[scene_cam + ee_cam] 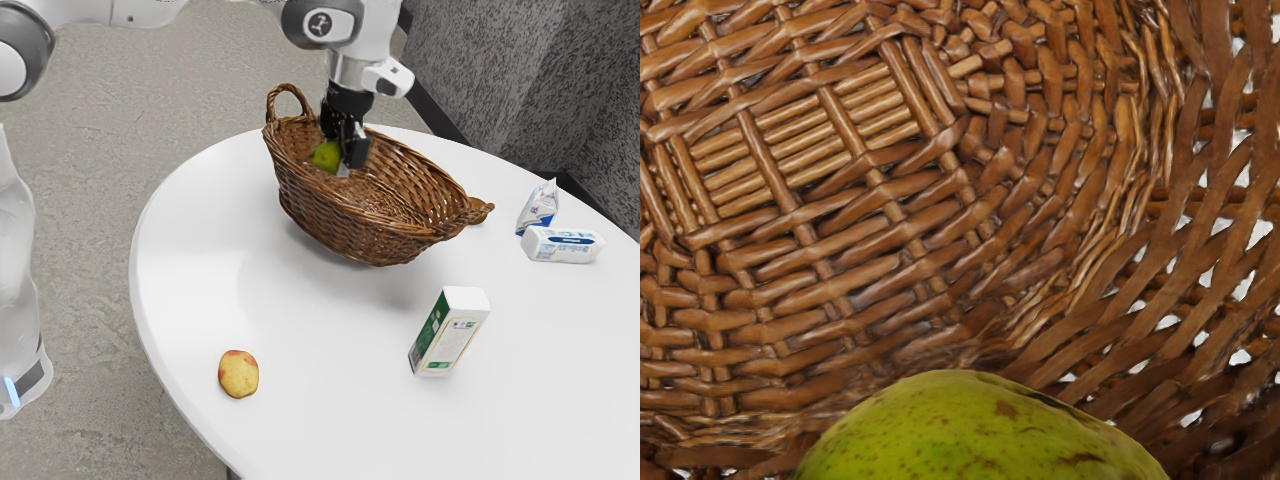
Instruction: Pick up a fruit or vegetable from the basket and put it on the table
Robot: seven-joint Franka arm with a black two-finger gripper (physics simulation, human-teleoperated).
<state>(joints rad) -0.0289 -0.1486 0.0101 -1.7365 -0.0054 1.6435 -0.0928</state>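
Observation:
The black gripper (345,145) reaches down into the handle end of the wicker basket (340,215) in the exterior view. It is shut on a green fruit (326,156), one finger in front of the fruit's right side and the far finger partly hidden. The fruit sits high against the basket's inner wall, below the rim. From my hand, the speckled green fruit (980,430) looms large at the lower edge, with the woven basket floor (870,260) beyond it.
On the white table (200,260) lies a red-yellow fruit (238,374). A green-and-white carton (450,330) stands in front of the basket. Two white-and-blue packages, one upright (538,207) and one lying (563,245), are at the exterior view's right.

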